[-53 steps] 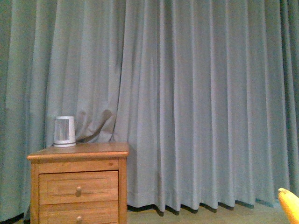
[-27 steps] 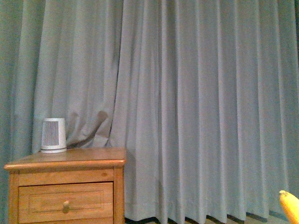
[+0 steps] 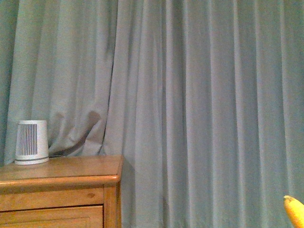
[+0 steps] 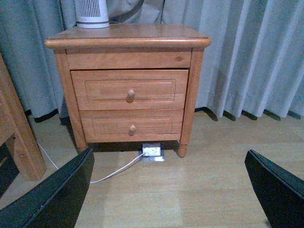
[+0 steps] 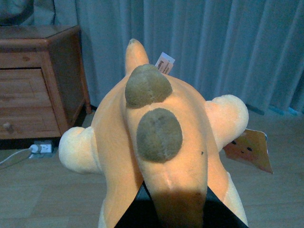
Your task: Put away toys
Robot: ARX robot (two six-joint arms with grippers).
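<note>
The orange-yellow plush toy (image 5: 156,156) fills the right wrist view, with two olive-brown patches along its back, pale rounded limbs and a paper tag. My right gripper (image 5: 164,209) is shut on it, the black fingers pinching the body near the picture's lower edge, and the toy hangs above the wooden floor. A yellow tip of the toy (image 3: 294,210) pokes into the front view at the lower right corner. My left gripper (image 4: 171,190) is open, its black fingers (image 4: 52,194) wide apart over bare floor with nothing between them.
A wooden nightstand (image 4: 128,80) with two drawers stands against grey-blue curtains (image 3: 190,104), a small white ribbed device (image 3: 31,142) on its top. A floor socket (image 4: 152,152) with a white cable lies under it. A wooden furniture leg (image 4: 16,133) stands beside it.
In the front view the nightstand and white device have slid left and down, so less of the drawers shows. The yellow toy tip stays at the lower right corner.
</note>
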